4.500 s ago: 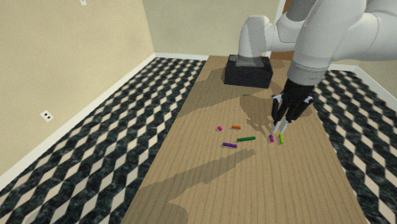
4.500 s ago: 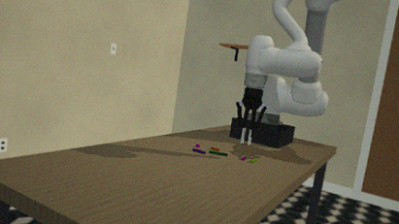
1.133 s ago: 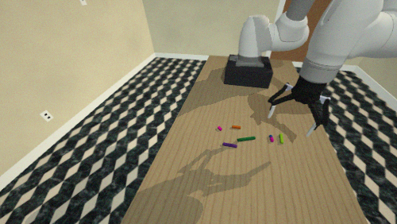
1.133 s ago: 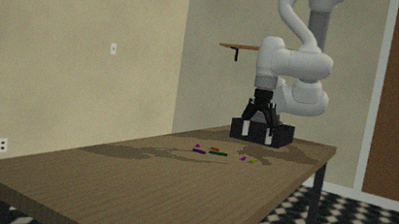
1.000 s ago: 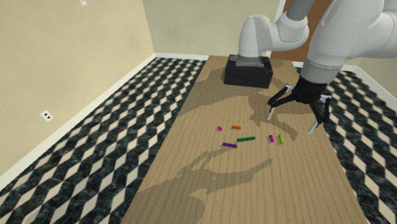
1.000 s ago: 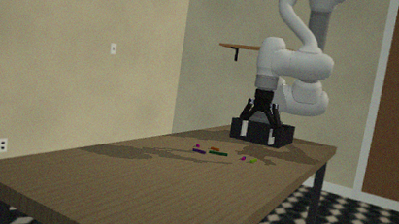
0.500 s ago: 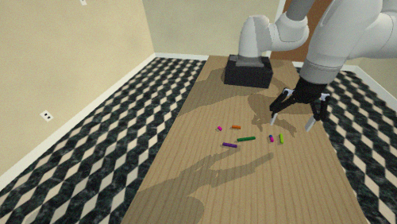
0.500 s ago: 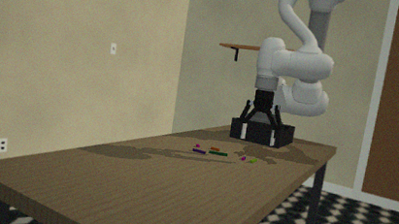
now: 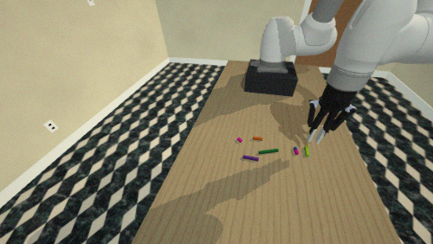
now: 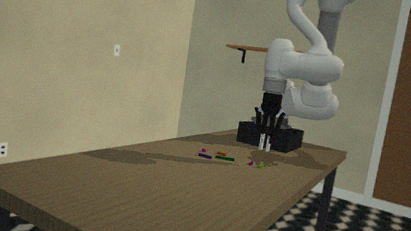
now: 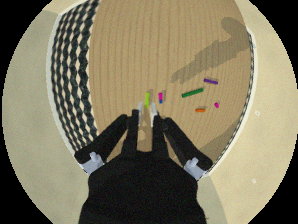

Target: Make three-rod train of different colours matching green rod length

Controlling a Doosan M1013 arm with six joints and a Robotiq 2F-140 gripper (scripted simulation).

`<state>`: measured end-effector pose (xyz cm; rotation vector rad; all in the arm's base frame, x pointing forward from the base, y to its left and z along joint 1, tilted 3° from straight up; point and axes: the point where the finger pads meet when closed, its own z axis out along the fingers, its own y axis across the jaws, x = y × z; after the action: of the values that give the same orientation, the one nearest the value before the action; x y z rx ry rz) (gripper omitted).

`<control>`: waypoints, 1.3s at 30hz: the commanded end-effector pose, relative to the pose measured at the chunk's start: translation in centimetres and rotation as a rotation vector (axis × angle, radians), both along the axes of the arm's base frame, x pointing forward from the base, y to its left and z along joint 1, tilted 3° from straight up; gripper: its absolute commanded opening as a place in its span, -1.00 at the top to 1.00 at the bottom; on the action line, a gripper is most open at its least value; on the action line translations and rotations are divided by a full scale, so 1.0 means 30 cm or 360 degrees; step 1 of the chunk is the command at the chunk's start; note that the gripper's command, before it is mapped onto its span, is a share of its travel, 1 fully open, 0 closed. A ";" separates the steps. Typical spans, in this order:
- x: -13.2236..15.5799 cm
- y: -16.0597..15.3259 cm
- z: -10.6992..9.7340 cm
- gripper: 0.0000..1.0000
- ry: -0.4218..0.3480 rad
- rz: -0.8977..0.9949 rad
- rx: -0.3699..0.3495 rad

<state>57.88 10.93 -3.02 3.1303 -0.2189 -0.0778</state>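
Observation:
The green rod (image 9: pixel 268 150) (image 10: pixel 224 158) (image 11: pixel 192 94) lies flat near the middle of the table. A purple rod (image 9: pixel 250 157) (image 10: pixel 205 156) (image 11: pixel 210 80) lies just left of it. An orange rod (image 9: pixel 257 138) (image 11: pixel 200 110) and a short magenta rod (image 9: pixel 239 139) (image 11: pixel 217 104) lie behind them. To the right, a second magenta rod (image 9: pixel 296 151) (image 11: pixel 160 96) lies with a tiny blue rod (image 9: pixel 294 148) at its far end, and a lime rod (image 9: pixel 306 150) (image 10: pixel 261 166) (image 11: pixel 148 99) lies beside them. My gripper (image 9: pixel 316 139) (image 10: pixel 264 144) (image 11: pixel 146 107) hangs above the table, just behind the lime rod. Its fingers are nearly together with nothing between them.
The arm's dark base block (image 9: pixel 270 80) (image 10: pixel 269 137) stands at the far end of the wooden table (image 9: pixel 260 208). The table's right edge runs close to the gripper. Checkered floor lies on both sides.

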 end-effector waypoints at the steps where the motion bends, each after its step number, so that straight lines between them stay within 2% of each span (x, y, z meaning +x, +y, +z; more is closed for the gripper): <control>1: 0.000 0.000 0.000 0.71 0.0000 0.0000 0.0000; 29: 0.000 0.000 -0.008 0.71 0.0000 0.0000 0.0001; 39: -0.002 0.000 -0.042 0.71 0.0000 0.0000 0.0001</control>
<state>57.82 10.93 -4.10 3.1304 -0.2186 -0.0779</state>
